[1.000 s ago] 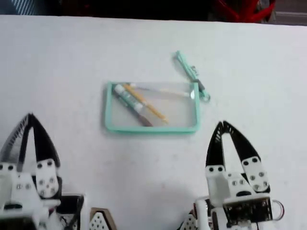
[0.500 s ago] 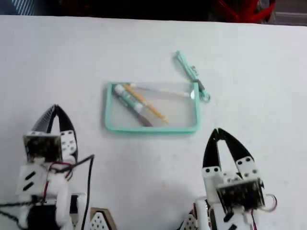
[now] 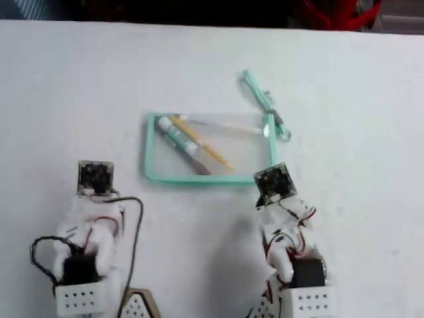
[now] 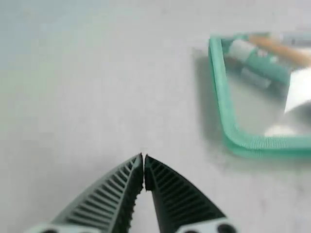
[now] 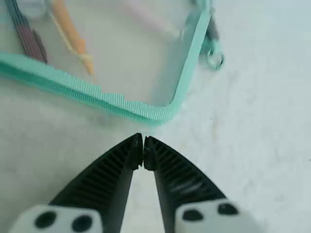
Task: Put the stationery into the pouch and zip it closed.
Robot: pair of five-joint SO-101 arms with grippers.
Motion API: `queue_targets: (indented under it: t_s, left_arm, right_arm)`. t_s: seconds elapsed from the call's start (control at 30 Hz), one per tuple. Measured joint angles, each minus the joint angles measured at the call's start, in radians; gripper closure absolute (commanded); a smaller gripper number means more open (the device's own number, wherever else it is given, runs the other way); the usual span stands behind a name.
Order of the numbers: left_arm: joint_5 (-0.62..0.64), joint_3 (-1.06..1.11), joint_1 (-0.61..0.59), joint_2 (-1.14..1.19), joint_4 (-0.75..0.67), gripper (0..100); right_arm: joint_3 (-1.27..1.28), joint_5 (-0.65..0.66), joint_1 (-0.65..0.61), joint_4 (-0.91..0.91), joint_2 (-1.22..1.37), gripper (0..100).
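Pouch (image 3: pixel 199 179) and its stationery (image 3: pixel 189 144) run off frame in both wrist views.

Setting: a robotics lab or workshop bench. Indicators: a plain white tabletop (image 3: pixel 371 132) carries the left arm (image 3: pixel 89 228) and right arm (image 3: pixel 285 225), both with white plastic housings and exposed wiring (image 3: pixel 136 225). Red equipment (image 3: pixel 338 12) stands against a dark background.

A white flat table (image 3: pixel 344 199) holds one thing near its middle. It is a see-through plastic pouch with a mint green edge (image 3: pixel 199 179), and it lies flat with its long sides going left to right. A thin mint green strap (image 3: pixel 257 93) lies on the table too. It starts at the pouch's far right corner and points away toward the far side.
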Motion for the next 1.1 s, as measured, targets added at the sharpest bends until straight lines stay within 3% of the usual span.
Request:
queue_targets:
  t_s: [0.23,0.43,1.1]
  left_arm:
    - [0.0,0.0,-0.02,-0.003,0.239,98]
    - [0.0,0.0,-0.098,-0.006,0.256,98]
    - [0.0,0.0,-0.106,-0.006,0.256,98]
  right_arm:
    - [0.017,0.0,0.006,0.242,-0.003,98.0]
    - [0.017,0.0,0.009,0.307,-0.005,98.0]
    - [0.017,0.0,0.009,0.307,-0.003,98.0]
